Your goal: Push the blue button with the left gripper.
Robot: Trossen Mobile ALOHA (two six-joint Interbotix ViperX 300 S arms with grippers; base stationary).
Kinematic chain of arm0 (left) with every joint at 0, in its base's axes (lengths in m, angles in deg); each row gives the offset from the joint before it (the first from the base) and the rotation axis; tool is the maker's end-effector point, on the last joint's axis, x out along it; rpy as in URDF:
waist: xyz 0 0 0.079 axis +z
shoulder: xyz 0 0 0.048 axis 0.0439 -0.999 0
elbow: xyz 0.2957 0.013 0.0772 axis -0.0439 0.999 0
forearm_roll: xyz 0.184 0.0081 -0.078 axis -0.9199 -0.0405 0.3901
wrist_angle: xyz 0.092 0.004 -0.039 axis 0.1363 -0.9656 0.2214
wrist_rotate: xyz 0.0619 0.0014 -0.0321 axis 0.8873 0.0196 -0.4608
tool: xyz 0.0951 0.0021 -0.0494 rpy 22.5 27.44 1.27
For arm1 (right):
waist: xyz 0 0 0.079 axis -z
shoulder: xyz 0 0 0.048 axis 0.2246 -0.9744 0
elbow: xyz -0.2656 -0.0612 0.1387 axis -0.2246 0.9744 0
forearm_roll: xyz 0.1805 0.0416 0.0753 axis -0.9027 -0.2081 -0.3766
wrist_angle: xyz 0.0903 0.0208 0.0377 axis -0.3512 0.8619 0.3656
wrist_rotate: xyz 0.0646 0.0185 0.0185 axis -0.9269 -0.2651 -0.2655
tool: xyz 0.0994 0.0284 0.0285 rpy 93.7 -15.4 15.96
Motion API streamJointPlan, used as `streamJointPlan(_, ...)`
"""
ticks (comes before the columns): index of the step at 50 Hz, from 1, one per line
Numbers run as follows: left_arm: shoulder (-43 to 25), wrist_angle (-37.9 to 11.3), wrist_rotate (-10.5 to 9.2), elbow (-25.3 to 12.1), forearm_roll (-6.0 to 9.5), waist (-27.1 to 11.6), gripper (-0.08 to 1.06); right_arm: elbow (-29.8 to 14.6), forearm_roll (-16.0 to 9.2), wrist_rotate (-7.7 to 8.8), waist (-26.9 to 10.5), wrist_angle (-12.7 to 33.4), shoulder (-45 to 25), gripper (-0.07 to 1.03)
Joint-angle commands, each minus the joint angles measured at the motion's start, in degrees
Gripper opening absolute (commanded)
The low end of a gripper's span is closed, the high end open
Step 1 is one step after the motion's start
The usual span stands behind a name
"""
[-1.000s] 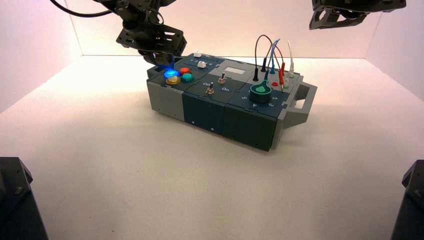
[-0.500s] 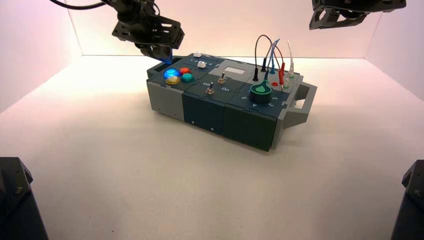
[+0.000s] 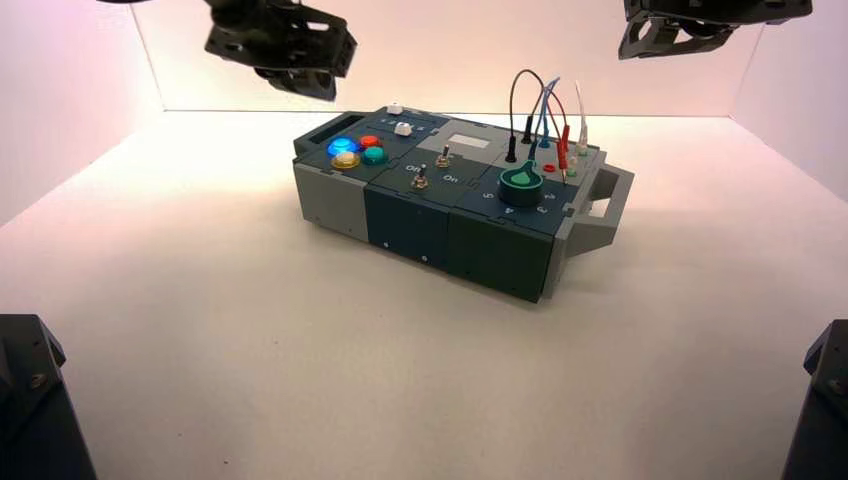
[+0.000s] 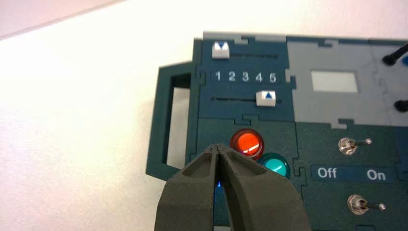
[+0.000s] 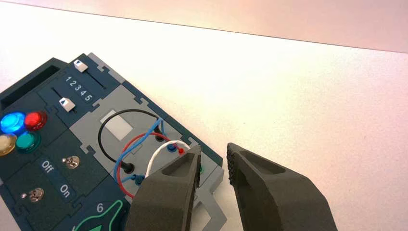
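Observation:
The blue button point(image 3: 341, 146) glows lit at the box's left end, beside the red point(image 3: 369, 141), yellow point(image 3: 346, 159) and teal-green point(image 3: 375, 154) buttons. My left gripper point(image 3: 300, 82) hangs well above and to the left of it, touching nothing. In the left wrist view its fingers are shut point(image 4: 219, 147) and cover the blue button, leaving only a blue glint point(image 4: 219, 184) in the slit. The right wrist view shows the blue button point(image 5: 12, 122) lit. My right gripper point(image 5: 214, 155) is open and empty, parked high over the box's wire end point(image 3: 700, 25).
The box point(image 3: 420, 225) stands turned on the white table. It bears two white sliders point(image 4: 221, 49) point(image 4: 265, 97), two toggle switches point(image 4: 347, 145) point(image 4: 356, 204) by the Off/On lettering, a dark-teal dial knob point(image 3: 521, 180) and plugged wires point(image 3: 545, 120).
My left gripper has risen up and to the left, away from the blue button. The button stays lit. The right arm has not moved.

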Motion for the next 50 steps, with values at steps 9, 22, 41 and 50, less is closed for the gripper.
streamJointPlan(9, 5.98, 5.01, -0.09, 2.81, 0.0, 0.88, -0.03, -0.62, 0.0, -0.09, -0.18, -0.26, 0.88, 0.31)
streamJointPlan(22, 6.06, 5.54, 0.0, 3.34, 0.0, 1.23, -0.03, -0.53, -0.09, -0.09, -0.09, -0.62, 0.88, 0.31)
streamJointPlan(41, 6.59, 6.77, 0.09, 3.96, 0.0, 1.76, -0.03, -0.09, 0.0, -0.09, -0.18, -1.93, 0.62, 0.31)
streamJointPlan(50, 7.29, 6.77, 0.0, 4.04, 0.0, 1.67, -0.03, 0.0, 0.0, 0.0, -0.18, -1.93, 0.79, 0.31)
